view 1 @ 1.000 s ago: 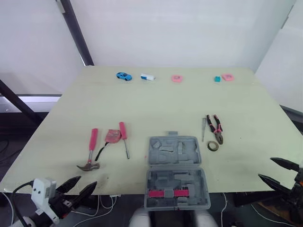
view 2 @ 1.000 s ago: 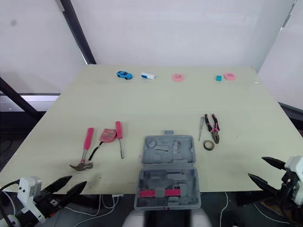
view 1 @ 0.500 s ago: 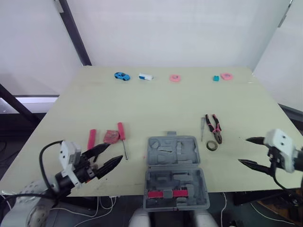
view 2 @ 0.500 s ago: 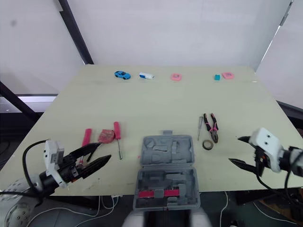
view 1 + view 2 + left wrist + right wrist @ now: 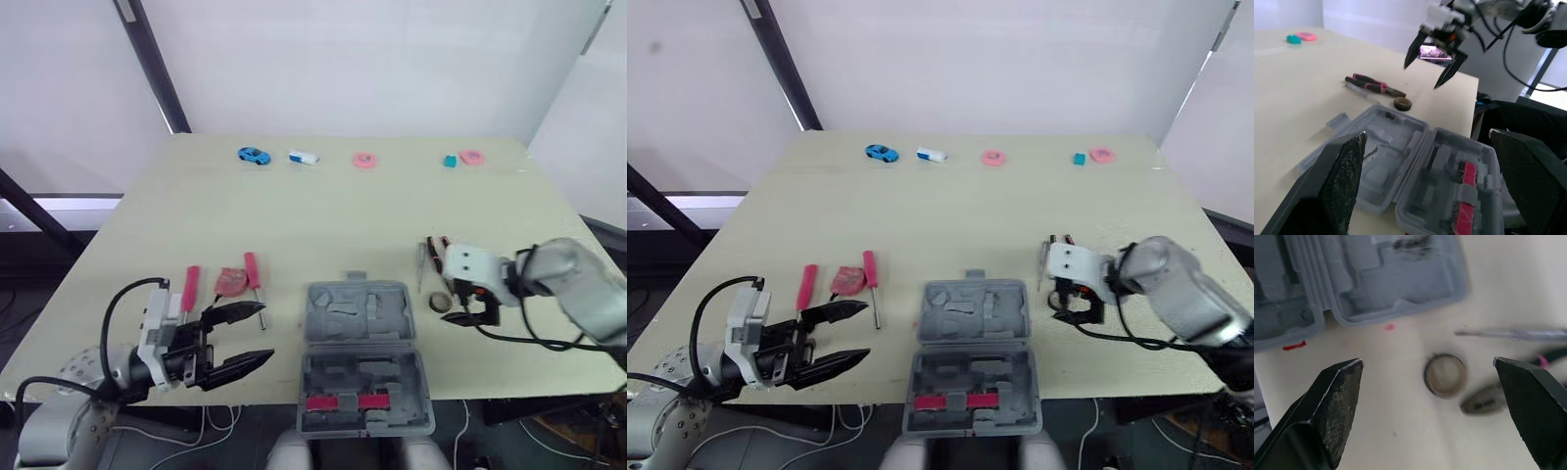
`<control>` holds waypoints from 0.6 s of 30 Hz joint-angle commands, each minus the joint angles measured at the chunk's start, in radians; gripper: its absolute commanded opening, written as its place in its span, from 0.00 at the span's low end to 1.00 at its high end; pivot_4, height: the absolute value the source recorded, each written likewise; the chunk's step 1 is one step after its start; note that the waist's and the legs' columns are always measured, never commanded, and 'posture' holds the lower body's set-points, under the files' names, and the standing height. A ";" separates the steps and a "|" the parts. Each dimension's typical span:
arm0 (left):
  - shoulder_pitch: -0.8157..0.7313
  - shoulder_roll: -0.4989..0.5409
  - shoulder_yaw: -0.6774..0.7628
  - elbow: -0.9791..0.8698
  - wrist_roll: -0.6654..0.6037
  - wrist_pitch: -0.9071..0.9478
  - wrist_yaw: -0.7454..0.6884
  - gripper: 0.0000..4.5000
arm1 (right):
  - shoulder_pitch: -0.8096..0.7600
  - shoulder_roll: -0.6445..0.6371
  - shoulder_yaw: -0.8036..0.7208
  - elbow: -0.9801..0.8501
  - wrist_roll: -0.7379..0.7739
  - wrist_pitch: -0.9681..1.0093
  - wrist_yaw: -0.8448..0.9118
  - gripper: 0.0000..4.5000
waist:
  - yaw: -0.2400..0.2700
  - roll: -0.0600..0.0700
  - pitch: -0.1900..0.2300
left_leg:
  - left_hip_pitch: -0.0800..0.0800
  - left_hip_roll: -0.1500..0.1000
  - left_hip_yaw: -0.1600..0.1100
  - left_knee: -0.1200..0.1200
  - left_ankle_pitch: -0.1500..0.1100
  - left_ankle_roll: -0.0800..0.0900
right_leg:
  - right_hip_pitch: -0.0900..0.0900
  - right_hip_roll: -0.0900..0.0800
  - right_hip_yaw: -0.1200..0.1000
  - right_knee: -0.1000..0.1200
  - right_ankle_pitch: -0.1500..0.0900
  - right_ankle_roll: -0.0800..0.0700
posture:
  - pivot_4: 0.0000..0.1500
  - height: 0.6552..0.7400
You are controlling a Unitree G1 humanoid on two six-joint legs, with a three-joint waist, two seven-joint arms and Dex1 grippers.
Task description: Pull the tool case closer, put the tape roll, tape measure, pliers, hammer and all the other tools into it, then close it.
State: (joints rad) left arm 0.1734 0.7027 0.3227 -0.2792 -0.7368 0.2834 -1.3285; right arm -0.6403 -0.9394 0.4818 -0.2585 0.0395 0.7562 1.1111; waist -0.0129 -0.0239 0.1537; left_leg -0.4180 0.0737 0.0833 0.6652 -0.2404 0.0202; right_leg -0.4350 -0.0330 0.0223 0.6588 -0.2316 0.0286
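The grey tool case [image 5: 362, 357] is seen lying open at the table's [image 5: 323, 215] near edge, at 6 o'clock, with a pink strip [image 5: 338, 401] in its nearer half. The tape roll [image 5: 1445, 375] is found flat on the table at 2 o'clock from the case, with the pliers [image 5: 1371, 84] and a thin screwdriver [image 5: 1518, 334] just beyond it. The right gripper [image 5: 1078, 313] is held over the roll, fingers spread wide, nothing gripped. At 10 o'clock from the case, 3 tools are laid side by side: the hammer [image 5: 189, 290], the tape measure [image 5: 231, 282] and a red screwdriver [image 5: 255, 279]. The left gripper [image 5: 263, 333] is held at 9 o'clock from the case, fingers likewise spread and empty. A blue toy car [image 5: 254, 156] is seen at the far edge.
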 commanded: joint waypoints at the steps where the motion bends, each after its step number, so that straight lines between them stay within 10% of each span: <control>1: 0.018 0.007 0.026 -0.002 -0.021 -0.019 -0.025 1.00 | -0.057 0.028 0.043 0.046 -0.062 0.023 0.007 0.70 | 0.001 0.000 0.000 | 0.000 0.000 0.000 0.000 0.000 0.000 | 0.000 0.000 0.000 0.000 0.000 0.000 | 1.00 1.00; 18: 0.006 -0.010 0.035 0.016 -0.027 -0.045 -0.020 1.00 | -0.108 0.164 0.129 0.351 -0.196 -0.059 0.047 0.59 | 0.000 0.000 0.000 | 0.000 0.000 0.001 0.000 0.000 0.000 | 0.000 0.001 0.000 0.001 0.000 0.000 | 1.00 1.00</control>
State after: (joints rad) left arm 0.1802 0.6954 0.3450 -0.2559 -0.7446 0.2505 -1.3478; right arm -0.7233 -0.7717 0.6185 0.0875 -0.1369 0.7142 1.1502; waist -0.0132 -0.0239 0.1537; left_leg -0.4179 0.0738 0.0840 0.6654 -0.2404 0.0202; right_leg -0.4350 -0.0325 0.0222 0.6599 -0.2315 0.0286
